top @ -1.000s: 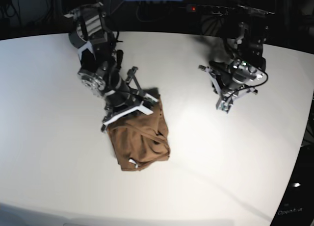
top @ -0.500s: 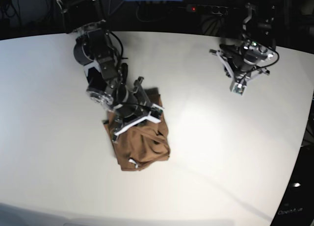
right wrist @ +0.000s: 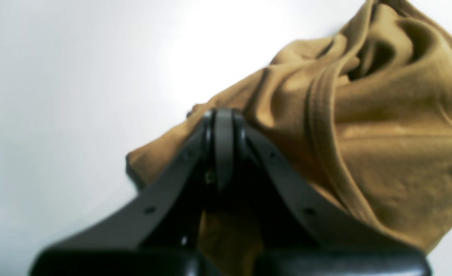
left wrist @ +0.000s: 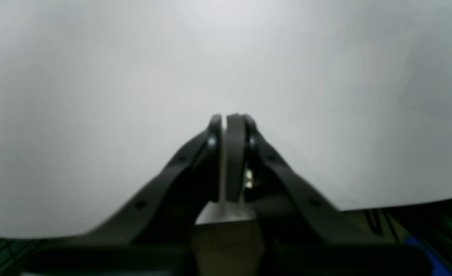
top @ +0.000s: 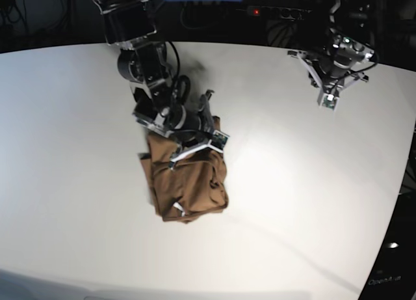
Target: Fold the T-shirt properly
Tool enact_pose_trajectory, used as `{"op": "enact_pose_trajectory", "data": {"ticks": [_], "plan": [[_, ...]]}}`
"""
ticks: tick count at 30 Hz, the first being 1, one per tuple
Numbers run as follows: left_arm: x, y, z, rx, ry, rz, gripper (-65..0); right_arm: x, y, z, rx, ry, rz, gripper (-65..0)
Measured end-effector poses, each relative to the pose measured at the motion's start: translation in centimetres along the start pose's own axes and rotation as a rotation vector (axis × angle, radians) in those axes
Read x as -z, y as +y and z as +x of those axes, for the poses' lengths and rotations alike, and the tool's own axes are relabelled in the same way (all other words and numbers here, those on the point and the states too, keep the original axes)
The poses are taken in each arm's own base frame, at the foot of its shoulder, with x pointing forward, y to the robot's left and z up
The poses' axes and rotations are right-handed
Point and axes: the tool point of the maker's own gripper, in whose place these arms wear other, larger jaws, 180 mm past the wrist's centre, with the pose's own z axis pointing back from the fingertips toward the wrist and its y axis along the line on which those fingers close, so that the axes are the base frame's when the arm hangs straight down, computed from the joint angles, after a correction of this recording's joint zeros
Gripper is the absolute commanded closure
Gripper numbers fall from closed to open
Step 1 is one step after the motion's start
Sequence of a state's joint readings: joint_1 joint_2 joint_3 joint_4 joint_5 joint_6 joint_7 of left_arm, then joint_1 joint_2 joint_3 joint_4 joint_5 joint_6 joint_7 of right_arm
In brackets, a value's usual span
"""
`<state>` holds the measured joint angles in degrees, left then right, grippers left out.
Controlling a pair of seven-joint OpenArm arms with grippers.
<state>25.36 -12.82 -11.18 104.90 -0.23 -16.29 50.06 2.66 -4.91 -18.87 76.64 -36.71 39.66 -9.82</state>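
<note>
We see the T-shirt (top: 187, 186) lying as a compact, rumpled bundle near the middle of the white surface (top: 292, 202), a little left of centre. It is roughly squared off, but the top layer is wrinkled and a small white tag shows at its near edge, so we judge the fold to be nearly done and in its tidying step rather than finished.

Our right tool (right wrist: 223, 115) sits at the far edge of the bundle with its jaws drawn together. In the right wrist view the tips lie against a ridge of cloth with a stitched hem just to their right. We cannot see cloth between the tips, so we read it as pressing or nudging the fabric, not gripping it.

Our left tool (left wrist: 227, 119) is well apart from the shirt, over bare surface at the far right, jaws nearly touching and holding nothing.

For the next move, we think the loose folds on top need flattening or a last tuck. That calls for the right tool either to press down and sweep toward the near edge, or to open and take a real pinch of the raised hem. The left arm would have to travel back across to help steady the bundle.
</note>
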Motion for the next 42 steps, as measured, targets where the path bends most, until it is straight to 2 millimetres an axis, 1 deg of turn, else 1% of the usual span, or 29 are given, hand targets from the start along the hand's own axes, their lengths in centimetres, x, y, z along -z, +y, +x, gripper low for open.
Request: {"op": "enact_pose_trajectory", "data": {"ticks": [2,5,9,12,14,17,21,23,25,27,28,30,32,34,35,37,39,41,42], "plan": [[-0.1,0.2,-0.4,-0.002,0.010,0.005,-2.2,0.0,-0.1,0.0,-0.003,0.003,-0.004,-0.4],[-0.1,0.1,-0.4,-0.002,0.011,0.003,-2.2,-0.2,-1.3,0.2,-0.033,0.009,-0.015,-0.4],[0.0,0.1,-0.3,-0.002,0.008,0.003,-2.2,-1.6,-3.3,-0.1,-0.083,0.024,-0.070,-0.4],[0.0,0.0,-0.2,-0.001,0.006,0.000,-2.2,-2.3,-4.5,-0.8,-0.113,0.082,-0.111,-0.4],[0.0,0.0,-0.1,-0.002,0.003,0.000,-2.2,-2.7,-5.1,-0.4,-0.123,0.080,-0.129,-0.4],[0.0,0.0,0.1,-0.003,-0.001,-0.001,-2.2,-4.3,-6.7,0.3,-0.152,0.076,-0.187,-0.4],[0.0,-0.1,0.1,-0.003,-0.003,-0.003,-2.2,-6.2,-7.6,-0.2,-0.190,0.109,-0.231,-0.4],[0.0,-0.1,0.1,-0.004,-0.001,-0.004,-2.2,-7.4,-8.3,-1.0,-0.216,0.144,-0.256,-0.4],[0.0,-0.3,-0.1,0.008,0.001,-0.014,-2.2,-8.9,-9.9,-2.3,-0.229,0.204,-0.301,-0.4],[-0.5,-1.2,0.3,0.084,-0.014,-0.063,-2.2,-10.6,-11.2,-3.7,-0.215,0.239,-0.352,-0.4],[-0.9,-1.5,0.8,0.110,-0.027,-0.074,-2.2,-11.3,-11.5,-4.7,-0.200,0.259,-0.365,-0.4],[-1.6,-1.6,1.9,0.143,-0.066,-0.090,-2.2,-12.5,-11.5,-7.2,-0.156,0.307,-0.374,-0.4],[-2.1,-0.4,2.1,0.136,-0.080,-0.059,-2.2,-14.2,-11.5,-10.4,-0.086,0.364,-0.395,-0.4],[-2.6,0.9,1.8,0.158,-0.070,-0.034,-2.2,-16.7,-12.0,-13.9,-0.011,0.440,-0.446,-0.4],[-2.8,1.3,1.5,0.172,-0.063,-0.031,-2.2,-18.0,-11.9,-15.6,0.016,0.476,-0.467,-0.4],[-3.1,2.1,1.2,0.214,-0.054,-0.034,-2.2,-20.0,-10.6,-18.2,0.060,0.512,-0.474,-0.4],[-3.7,3.1,1.4,0.251,-0.062,-0.023,-2.2,-21.7,-8.9,-19.5,0.100,0.532,-0.476,-0.4],[-4.3,4.2,1.6,0.273,-0.073,-0.006,-2.2,-23.7,-7.9,-20.5,0.143,0.565,-0.511,-0.4],[-4.5,4.9,1.4,0.271,-0.062,0.016,-2.2,-24.5,-7.5,-20.7,0.159,0.573,-0.525,-0.4]]}}
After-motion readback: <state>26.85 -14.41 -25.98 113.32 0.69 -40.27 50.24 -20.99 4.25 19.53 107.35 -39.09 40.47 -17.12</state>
